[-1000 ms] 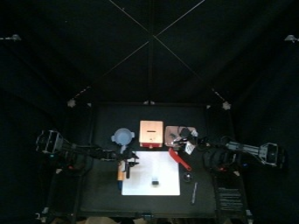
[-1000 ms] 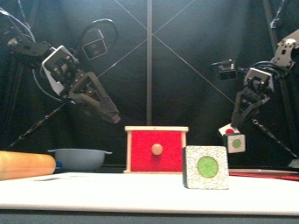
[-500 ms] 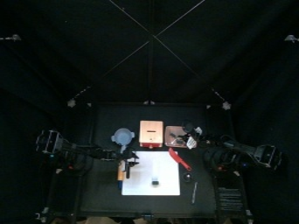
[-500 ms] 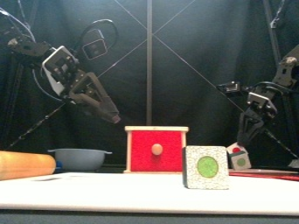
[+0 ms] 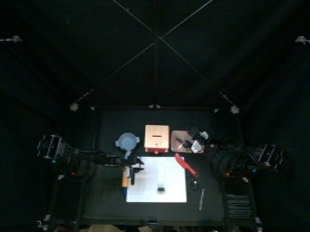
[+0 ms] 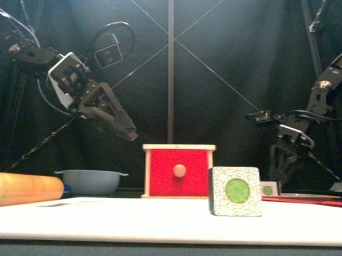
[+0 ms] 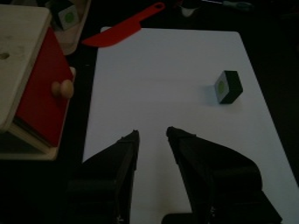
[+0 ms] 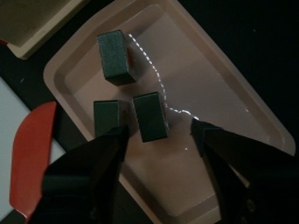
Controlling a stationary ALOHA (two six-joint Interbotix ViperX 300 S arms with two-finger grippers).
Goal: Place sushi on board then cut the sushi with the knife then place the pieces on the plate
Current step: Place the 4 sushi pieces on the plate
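Left gripper (image 7: 153, 133): raised, jaws slightly parted, empty. Flat white cutting board (image 7: 176, 105) below it, with one dark green toy sushi block (image 7: 229, 87) ahead of tips.
Right gripper (image 8: 158, 128): low, jaws spread wide, gripping nothing. Flat pink tray (image 8: 222, 79) beneath it holds three sushi pieces (image 8: 114, 55), one between tips.

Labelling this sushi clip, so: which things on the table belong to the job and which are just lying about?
In the job: white cutting board; sushi piece on the board; pink tray; three sushi pieces on it; red toy knife.
Lying about: wooden box with a red drawer front; blue-grey bowl; orange-brown cylinder at the table's left.
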